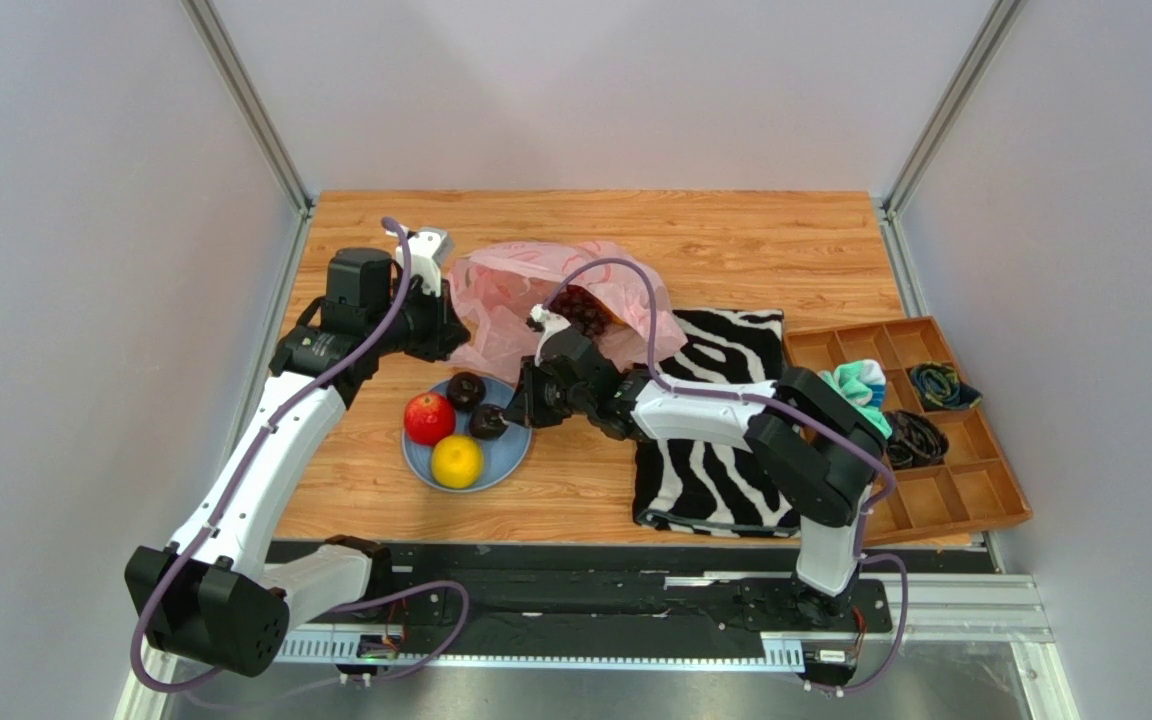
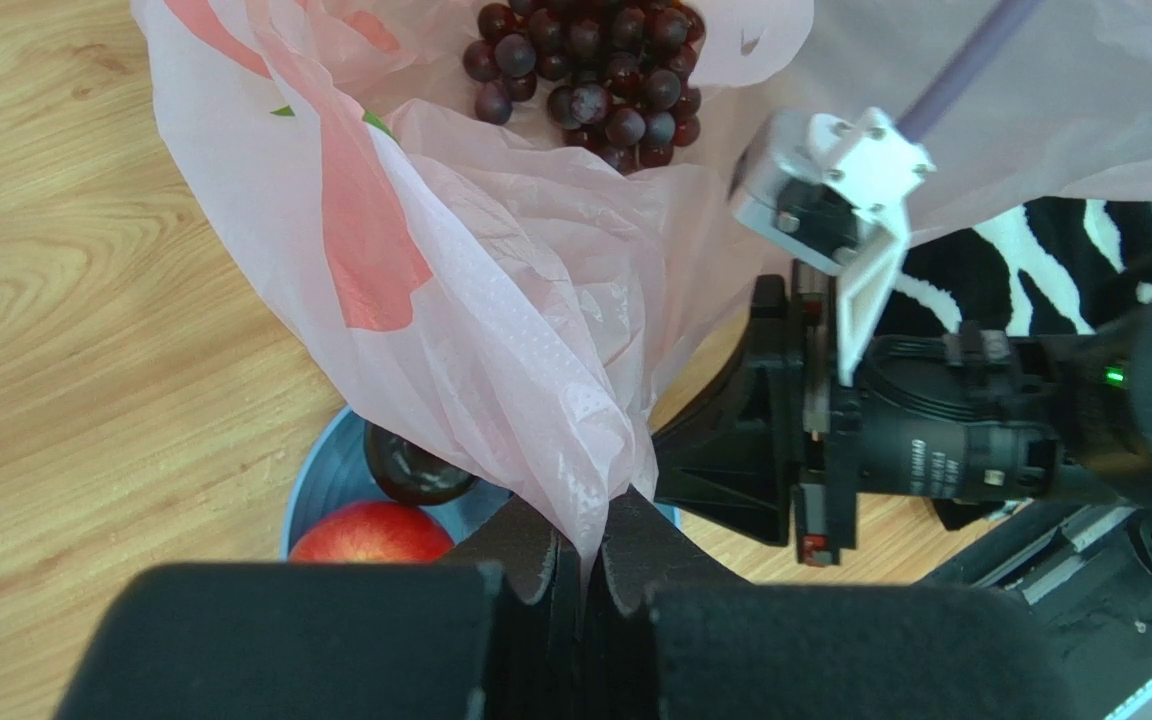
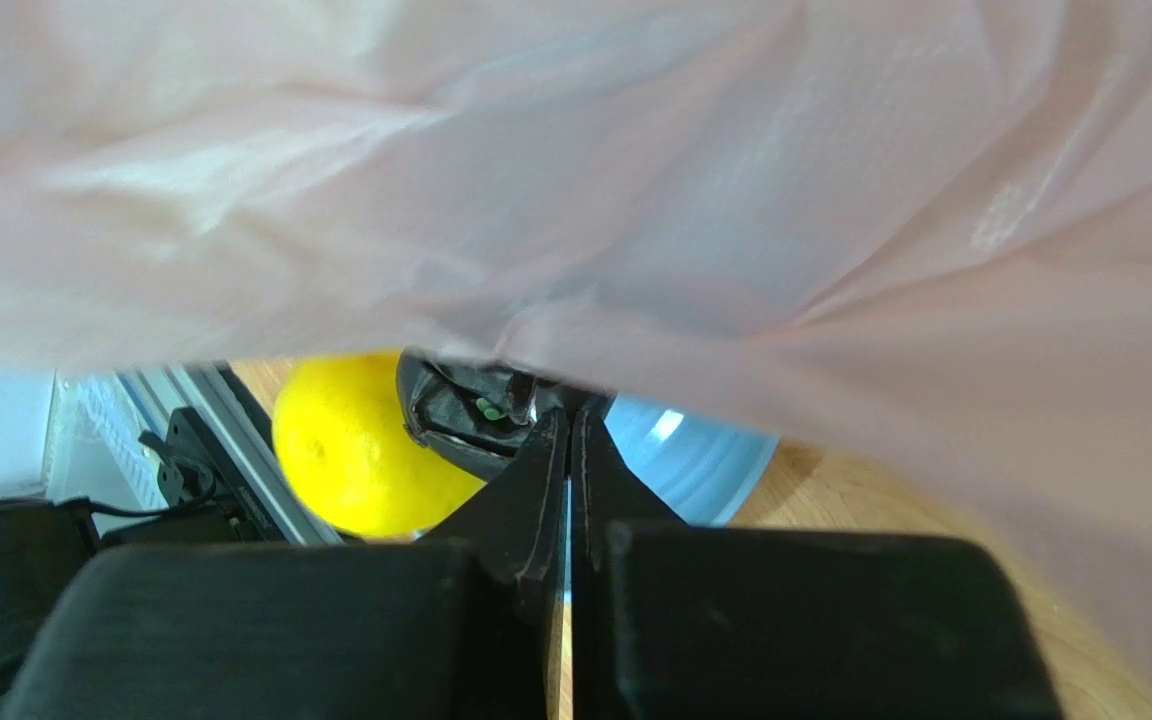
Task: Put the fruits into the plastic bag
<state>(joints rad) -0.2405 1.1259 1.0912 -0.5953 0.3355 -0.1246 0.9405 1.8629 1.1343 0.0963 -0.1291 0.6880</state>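
Top external view: the left gripper is clamped on the left edge of the thin translucent pink plastic bag, which lies on the wooden table directly ahead of its fingers; the right gripper is closed over the right part of the round blue plate, at the right-hand plum; a dark purple grape bunch lies inside the bag mouth, just beyond the right gripper; on the plate, on the near side of the left gripper, sit a red apple, a round yellow citrus and two small dark plums; a black-and-white zebra-striped cloth lies beneath the right arm; a brown compartment tray holding small items lies at the right of the table, by that arm's elbow. Left wrist view: the fingers are pressed together on a gathered fold of the bag film; the grape bunch rests in the bag far ahead of the tips; the apple and one plum sit on the plate just left of the tips; the right gripper touches the film immediately right of the tips. Right wrist view: the fingers are pressed together with the film's lower fold meeting their tips; the film fills the view above; the citrus sits just left of the tips and the plate rim just right.
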